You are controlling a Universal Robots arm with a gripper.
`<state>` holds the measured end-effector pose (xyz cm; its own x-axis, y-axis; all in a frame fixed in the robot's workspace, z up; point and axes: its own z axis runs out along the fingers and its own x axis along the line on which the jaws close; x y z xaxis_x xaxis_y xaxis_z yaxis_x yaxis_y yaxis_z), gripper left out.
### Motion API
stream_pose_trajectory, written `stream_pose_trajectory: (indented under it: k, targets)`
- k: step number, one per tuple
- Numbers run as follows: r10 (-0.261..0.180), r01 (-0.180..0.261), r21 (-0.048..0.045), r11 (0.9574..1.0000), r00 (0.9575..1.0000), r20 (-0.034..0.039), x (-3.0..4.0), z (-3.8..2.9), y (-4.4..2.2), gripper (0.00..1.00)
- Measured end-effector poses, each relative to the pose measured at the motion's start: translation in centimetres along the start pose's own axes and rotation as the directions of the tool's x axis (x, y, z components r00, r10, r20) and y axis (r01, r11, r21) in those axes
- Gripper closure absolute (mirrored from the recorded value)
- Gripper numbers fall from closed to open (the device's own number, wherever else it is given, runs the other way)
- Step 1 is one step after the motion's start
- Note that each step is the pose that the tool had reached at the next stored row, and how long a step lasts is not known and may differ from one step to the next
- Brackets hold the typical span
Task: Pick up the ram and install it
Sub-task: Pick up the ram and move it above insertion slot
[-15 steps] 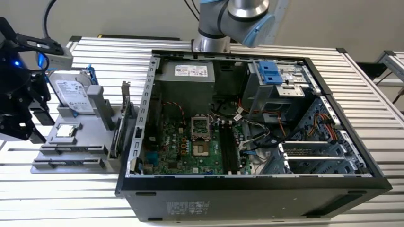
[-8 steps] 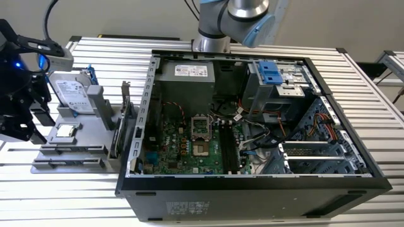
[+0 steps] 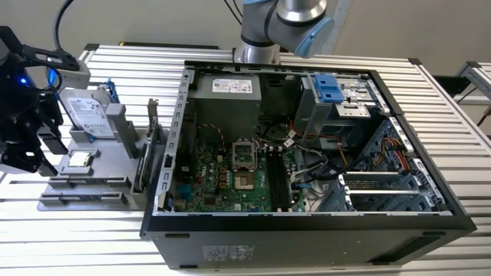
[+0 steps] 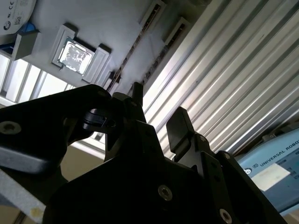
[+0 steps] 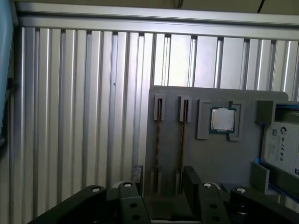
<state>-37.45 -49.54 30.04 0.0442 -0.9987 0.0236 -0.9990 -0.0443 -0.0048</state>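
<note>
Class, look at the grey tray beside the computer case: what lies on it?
On the tray: a hard drive, a processor chip and ram edge-on in two slots. The tool covers part of it.

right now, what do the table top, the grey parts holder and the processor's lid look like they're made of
Table top: probably aluminium slats, satin silver; the long ribs catch bright glare streaks.
Parts holder: likely matte grey plastic; dull, even surface with moulded pockets.
Processor: lid looks like bare metal, pale and shiny, in the first wrist view.
</note>
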Motion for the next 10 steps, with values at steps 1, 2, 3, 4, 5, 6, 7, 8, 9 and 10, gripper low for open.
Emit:
stream_pose_trajectory:
  k: [1, 2, 3, 4, 5, 6, 7, 8, 9, 10]
  targets:
    - [0.000, 0.000, -0.0001, 1.0000, 1.0000, -0.0001, 0.00, 0.03, 0.00, 0.00]
    - [0.000, 0.000, 0.0000, 1.0000, 1.0000, 0.0000, 0.00, 0.06, 0.00, 0.00]
    - [0.000, 0.000, 0.0000, 1.0000, 1.0000, 0.0000, 0.00, 0.10, 0.00, 0.00]
    - [0.000, 0.000, 0.0000, 1.0000, 1.0000, 0.0000, 0.00, 0.14, 0.00, 0.00]
    - [0.000, 0.000, 0.0000, 1.0000, 1.0000, 0.0000, 0.00, 0.17, 0.00, 0.00]
    - [0.000, 0.000, 0.0000, 1.0000, 1.0000, 0.0000, -0.01, 0.21, 0.00, 0.00]
    - [0.000, 0.000, 0.0000, 1.0000, 1.0000, 0.0000, -0.01, 0.24, 0.00, 0.00]
    - [0.000, 0.000, -0.0001, 1.0000, 1.0000, 0.0000, -0.01, 0.27, 0.00, 0.00]
    - [0.000, 0.000, -0.0001, 1.0000, 1.0000, -0.0001, -0.01, 0.29, 0.00, 0.00]
    - [0.000, 0.000, -0.0001, 1.0000, 1.0000, -0.0001, -0.01, 0.30, 0.00, 0.00]
